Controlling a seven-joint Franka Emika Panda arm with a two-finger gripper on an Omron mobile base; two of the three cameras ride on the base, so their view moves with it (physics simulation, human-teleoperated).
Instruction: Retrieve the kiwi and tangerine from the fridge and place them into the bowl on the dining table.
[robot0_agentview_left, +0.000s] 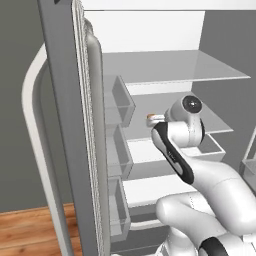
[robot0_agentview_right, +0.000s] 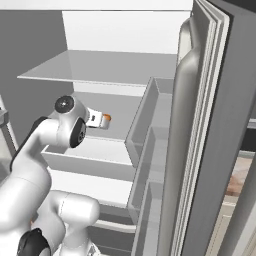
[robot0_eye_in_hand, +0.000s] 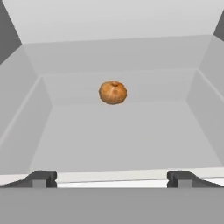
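While the gripper (robot0_eye_in_hand: 112, 178) reaches into the open fridge (robot0_agentview_left: 150, 65) with its fingers spread wide and empty, the tangerine (robot0_eye_in_hand: 113, 92) sits alone on a grey shelf ahead, well apart from the tips. It is round with no clear long axis, its stem dimple turned up. Bare shelf surrounds it, side walls standing clear.

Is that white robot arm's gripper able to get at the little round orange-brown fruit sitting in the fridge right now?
Probably yes. The gripper is open and faces the small round orange-brown tangerine on the grey fridge shelf. Nothing lies between them in the hand view, and the grey fridge door stands open. It isn't touching the fruit yet.
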